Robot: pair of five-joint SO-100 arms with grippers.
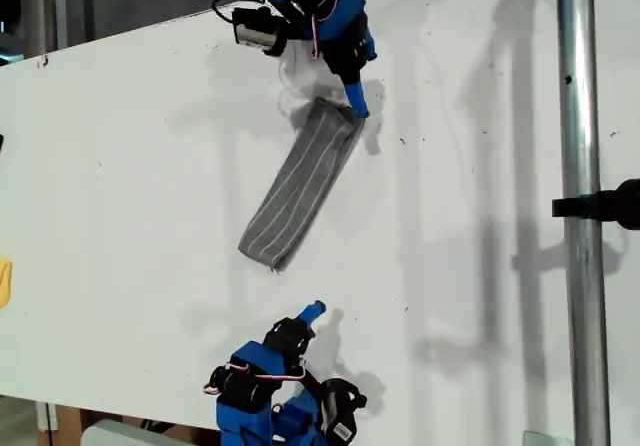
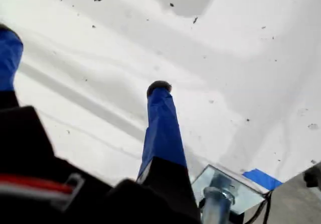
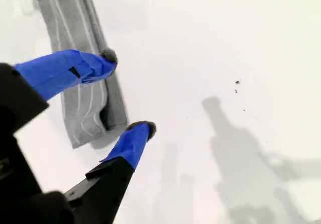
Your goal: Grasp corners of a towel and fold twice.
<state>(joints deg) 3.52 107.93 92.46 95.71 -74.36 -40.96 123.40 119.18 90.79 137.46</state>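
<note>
Two grippers are in play, and neither has hold of anything. My second gripper [image 3: 129, 92] hangs over the end of the towel [image 3: 83, 78] with its jaws spread wide; one blue fingertip [image 3: 108, 58] sits above the striped cloth, the other just off its edge above bare table [image 3: 225, 43]. Neither tip touches the fabric. In the exterior view that gripper [image 1: 352, 94] reaches in from the top, its blue tip right at the towel's upper end.

My first gripper [image 2: 83, 66] also stands open, two blue fingers well apart with only white surface between them and no cloth in sight. In the exterior view it [image 1: 308, 313] sits at the bottom, pointing up toward the towel but clear of it.

Out from there, the towel [image 1: 300, 184] lies folded into a long narrow strip, grey with thin white stripes running its length, slanting from upper right to lower left across the middle of the white table [image 1: 130, 166]. Its lower end is near my first gripper, a gap between them.

Far over on the exterior view's right, a metal pole [image 1: 580, 206] runs top to bottom.
</note>
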